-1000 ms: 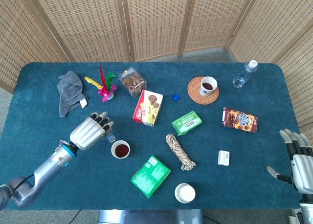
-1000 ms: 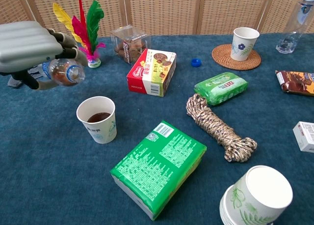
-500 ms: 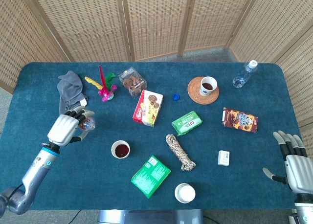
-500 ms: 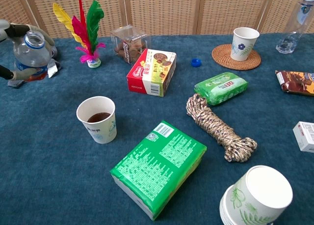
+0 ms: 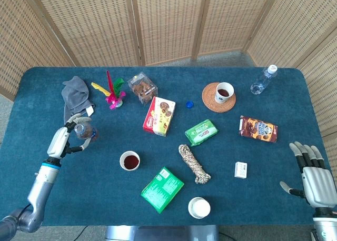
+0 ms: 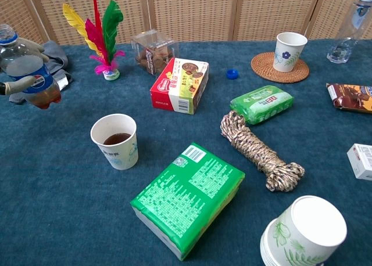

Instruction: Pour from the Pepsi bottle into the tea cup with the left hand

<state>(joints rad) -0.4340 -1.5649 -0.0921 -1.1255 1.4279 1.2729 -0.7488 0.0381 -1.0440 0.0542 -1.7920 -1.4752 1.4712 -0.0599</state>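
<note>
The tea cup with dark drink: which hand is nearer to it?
Left. The left hand holds the Pepsi bottle left of the tea cup; the right hand is far right.

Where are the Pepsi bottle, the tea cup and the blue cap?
Pepsi bottle (image 6: 26, 74): chest view, on its label.
tea cup (image 6: 119, 151): chest view, on its side wall.
blue cap (image 6: 232, 74): chest view, on its top.

Left hand cut off by chest view's edge, Pepsi bottle partly hidden
</note>
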